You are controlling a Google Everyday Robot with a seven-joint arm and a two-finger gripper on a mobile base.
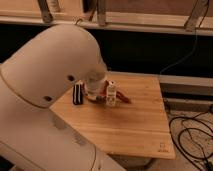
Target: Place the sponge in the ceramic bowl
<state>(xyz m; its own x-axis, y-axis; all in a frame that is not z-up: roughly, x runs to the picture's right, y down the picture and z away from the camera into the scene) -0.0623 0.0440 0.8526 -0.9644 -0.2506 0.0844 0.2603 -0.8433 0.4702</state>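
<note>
The white robot arm (45,90) bends down over the wooden desk (135,130). There an orange-brown bowl (123,98) peeps out from behind the white bottle (112,93), and a black block (78,93) stands left of the bottle. The gripper (96,86) hangs between the block and the bottle, above the bowl, probably because the sponge belongs in the bowl. I cannot tell whether the gripper is spread, closed or pinching something, and the sponge shows nowhere; it may sit in the gripper or lie hidden in the bowl.

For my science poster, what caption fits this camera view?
The robot's end effector hangs over a pale wooden table, near a small white labelled bottle.
</note>
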